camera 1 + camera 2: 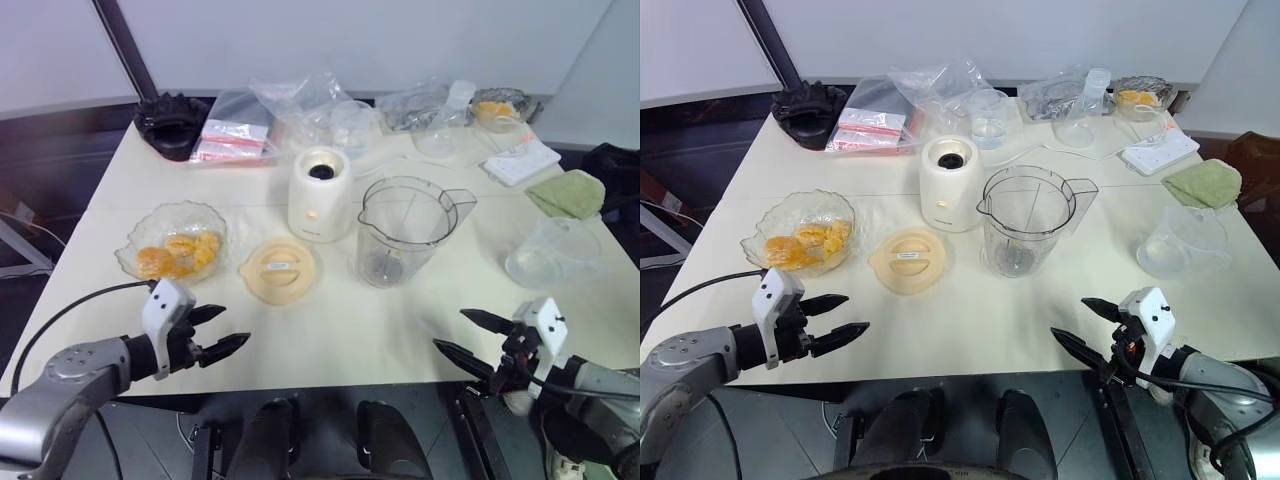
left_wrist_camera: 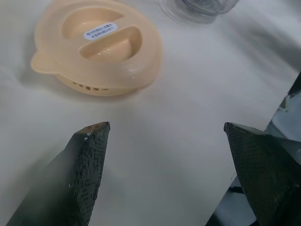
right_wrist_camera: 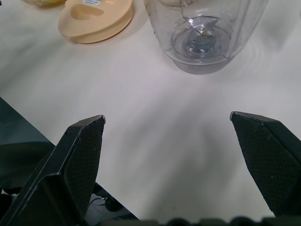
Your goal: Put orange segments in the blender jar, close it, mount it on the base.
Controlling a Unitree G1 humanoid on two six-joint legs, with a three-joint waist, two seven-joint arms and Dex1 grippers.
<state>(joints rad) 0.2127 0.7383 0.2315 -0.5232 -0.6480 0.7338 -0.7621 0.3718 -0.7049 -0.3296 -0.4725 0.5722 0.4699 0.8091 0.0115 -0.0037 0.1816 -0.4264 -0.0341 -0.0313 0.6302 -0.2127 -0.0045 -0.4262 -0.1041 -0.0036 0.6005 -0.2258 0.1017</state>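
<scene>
Cream tabletop [image 1: 330, 330], head views: blender jar [image 1: 405, 230] upright near the middle, clear, lidless, nothing visible inside but the blades at its bottom. Base [image 1: 320, 195] just beside it on the robot's left, dark socket upward. Peach lid [image 1: 279, 270] flat in front of the base, apart from the jar. Orange segments [image 1: 180, 255] heaped in a scalloped clear bowl [image 1: 172, 216] further left; individual pieces hard to count. Far edge: plastic bags [image 1: 290, 105] and a second small dish [image 1: 497, 106], possibly holding more orange pieces, too small to confirm. Left gripper [image 1: 222, 330] and right gripper [image 1: 470, 337] hover at the near edge, both spread wide, holding nothing.

Left wrist view: two black fingertips [image 2: 91, 155] wide apart above bare table; lid ahead, jar's foot [image 2: 200, 7] cut off by the frame.

Right wrist view: fingertips [image 3: 84, 150] equally spread; jar's lower part with blades [image 3: 200, 40] ahead, upper jar cropped; lid partly cut off.
</scene>
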